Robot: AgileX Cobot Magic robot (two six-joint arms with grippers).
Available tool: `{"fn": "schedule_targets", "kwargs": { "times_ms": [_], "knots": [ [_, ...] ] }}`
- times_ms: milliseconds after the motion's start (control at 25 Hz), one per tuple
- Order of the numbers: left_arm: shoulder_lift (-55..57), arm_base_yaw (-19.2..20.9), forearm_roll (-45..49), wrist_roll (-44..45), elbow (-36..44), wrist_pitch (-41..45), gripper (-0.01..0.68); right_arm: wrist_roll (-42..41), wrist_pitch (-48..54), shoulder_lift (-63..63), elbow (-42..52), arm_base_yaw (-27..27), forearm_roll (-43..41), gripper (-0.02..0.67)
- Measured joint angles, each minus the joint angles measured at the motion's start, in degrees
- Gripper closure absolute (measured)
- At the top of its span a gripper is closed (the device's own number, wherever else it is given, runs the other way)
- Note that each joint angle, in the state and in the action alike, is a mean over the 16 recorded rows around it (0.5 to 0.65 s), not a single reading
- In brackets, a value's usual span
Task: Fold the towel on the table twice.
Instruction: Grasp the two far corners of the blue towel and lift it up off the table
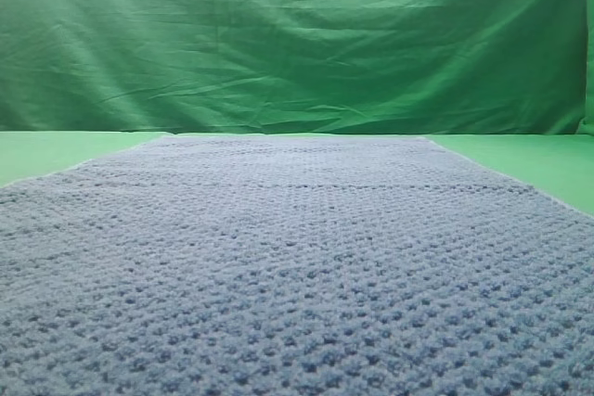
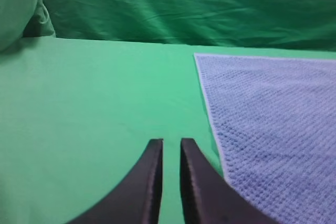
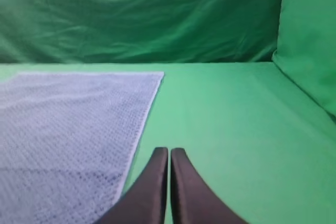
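Note:
The blue-grey waffle-knit towel (image 1: pixel 297 266) lies spread flat on the green table (image 1: pixel 46 150) and fills most of the high view; neither gripper appears there. In the left wrist view my left gripper (image 2: pixel 171 141) hovers over bare table (image 2: pixel 105 103), just left of the towel's (image 2: pixel 273 124) pale left edge. Its dark fingers stand a narrow gap apart with nothing between them. In the right wrist view my right gripper (image 3: pixel 169 149) is shut and empty over bare table (image 3: pixel 226 114), just right of the towel's (image 3: pixel 68 124) right edge.
A wrinkled green cloth backdrop (image 1: pixel 297 34) hangs behind the table's far edge. Green cloth also bulges in at the far left of the left wrist view (image 2: pixel 16 9) and at the right of the right wrist view (image 3: pixel 310 40).

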Motion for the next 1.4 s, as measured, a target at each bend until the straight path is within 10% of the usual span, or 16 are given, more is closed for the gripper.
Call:
{"fn": "schedule_targets", "kwargs": {
  "times_ms": [480,1400],
  "knots": [
    [1.03,0.00,-9.62,0.78,-4.07,-1.26,0.582,-0.82,-4.84,1.32,-4.79,0.00,12.41,0.649],
    [23.75,-7.14,-8.52,8.79,-21.19,10.86,0.582,-9.84,19.48,28.44,-29.62,0.00,12.39,0.649]
  ]
}}
